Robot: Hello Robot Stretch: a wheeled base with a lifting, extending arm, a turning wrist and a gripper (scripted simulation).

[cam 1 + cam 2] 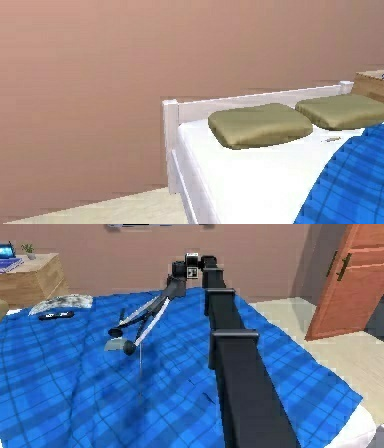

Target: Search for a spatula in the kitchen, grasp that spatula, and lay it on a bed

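A small grey object (pixel 120 346) is seen just beyond the thin fingers (pixel 150 309), with the blue checked bed (pixel 60 384) behind; whether it is held cannot be told.

Soft, even light all round, pretty bright, no glare. Just faint shadows under the pillows (pixel 258 125) and a dim one from the arm (pixel 235 354) across the bed (pixel 70 374).

readable text: none | labels, brands: none | numbers, signs: none | white squares (pixel 192 258): marks not legible

White bed (pixel 172 122); two olive pillows (pixel 258 124) (side by side); blue cover (pixel 352 188).
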